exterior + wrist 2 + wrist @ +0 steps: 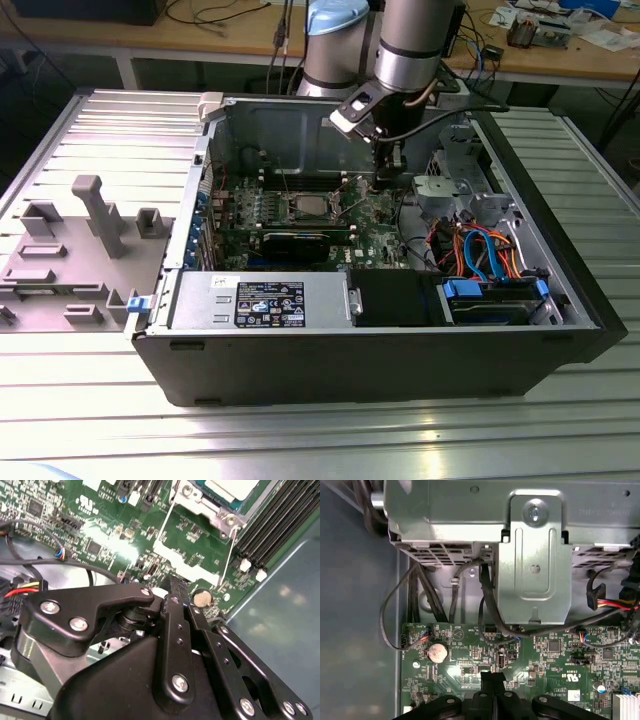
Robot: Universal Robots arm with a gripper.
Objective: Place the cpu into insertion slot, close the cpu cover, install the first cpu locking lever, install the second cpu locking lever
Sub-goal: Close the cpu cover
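The 1 gripper (174,585), jaws pressed together with nothing between them, hangs over the green motherboard (100,525) beside 1 coin cell (201,598), near the 1 cpu (230,486).

Silver arm (410,40), blue joint cap (335,20); black end effector (176,591) (silver screws (180,682)).

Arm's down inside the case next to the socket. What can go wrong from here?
1. The gripper, shut, hangs low over the green board beside the coin battery; a small slip may scrape parts there.
2. Loose black cables hang near it and might snag it.
3. The chip lies in the socket; a knock there may shift it.
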